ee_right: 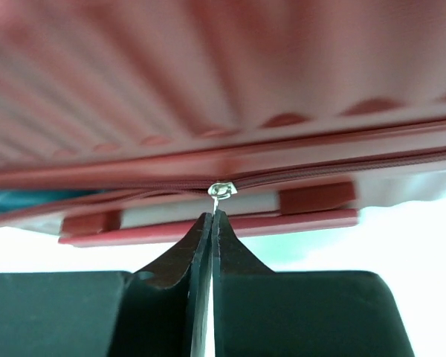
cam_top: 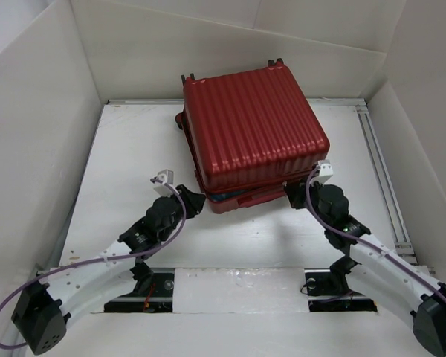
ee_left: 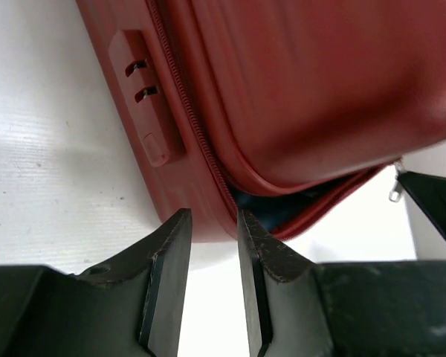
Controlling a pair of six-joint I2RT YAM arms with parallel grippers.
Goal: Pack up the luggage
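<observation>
The dark-red ribbed luggage (cam_top: 253,126) lies flat at the back middle of the table, lid down. Its near seam gapes a little and shows blue lining (ee_left: 282,204). My right gripper (cam_top: 293,192) is at the near right edge, shut on the silver zipper pull (ee_right: 223,190) of the seam; it shows in the right wrist view (ee_right: 211,217). My left gripper (cam_top: 193,201) is at the near left corner, open and empty, its tips (ee_left: 213,216) just short of the shell (ee_left: 297,97). A lock block (ee_left: 141,82) sits on the left side.
White walls box in the table (cam_top: 134,149) on the left, back and right. A metal rail (cam_top: 383,171) runs along the right edge. The luggage wheels (cam_top: 186,76) point to the back.
</observation>
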